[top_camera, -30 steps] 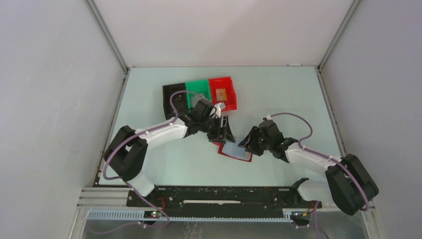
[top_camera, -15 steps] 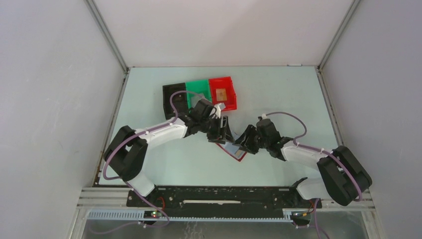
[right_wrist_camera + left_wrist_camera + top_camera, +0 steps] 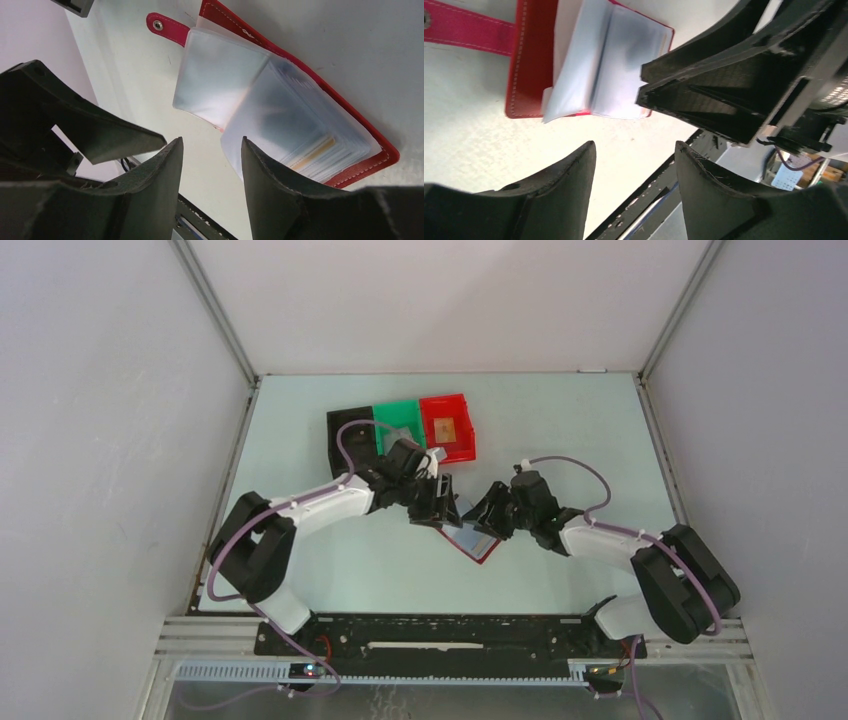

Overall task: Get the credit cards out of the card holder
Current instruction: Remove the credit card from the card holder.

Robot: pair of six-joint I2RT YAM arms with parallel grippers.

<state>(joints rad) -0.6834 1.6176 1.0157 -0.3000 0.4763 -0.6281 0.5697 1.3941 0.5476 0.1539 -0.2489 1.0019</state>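
Left gripper (image 3: 635, 150) jaws apart, right gripper (image 3: 211, 145) likewise, card holder (image 3: 280, 110) open below, credit cards (image 3: 310, 150) seemingly sleeved

The card holder (image 3: 480, 549) lies open and flat on the table (image 3: 560, 440), dark-red cover down, one corner pointing toward the near edge. Its clear plastic sleeves (image 3: 220, 77) are fanned up off the cover, one leaf lifted apart from the thicker stack. The strap tab (image 3: 167, 27), with its small metal snap, sticks out flat from one edge. Inside the stack sits a pale blue card (image 3: 280, 120), blurred, with a yellow-orange strip near its edge. Over at the far bins, a tan card (image 3: 447, 430) lies flat in the red bin (image 3: 462, 451), and a grey card (image 3: 399, 437) shows in the green bin (image 3: 392, 412), partly hidden.
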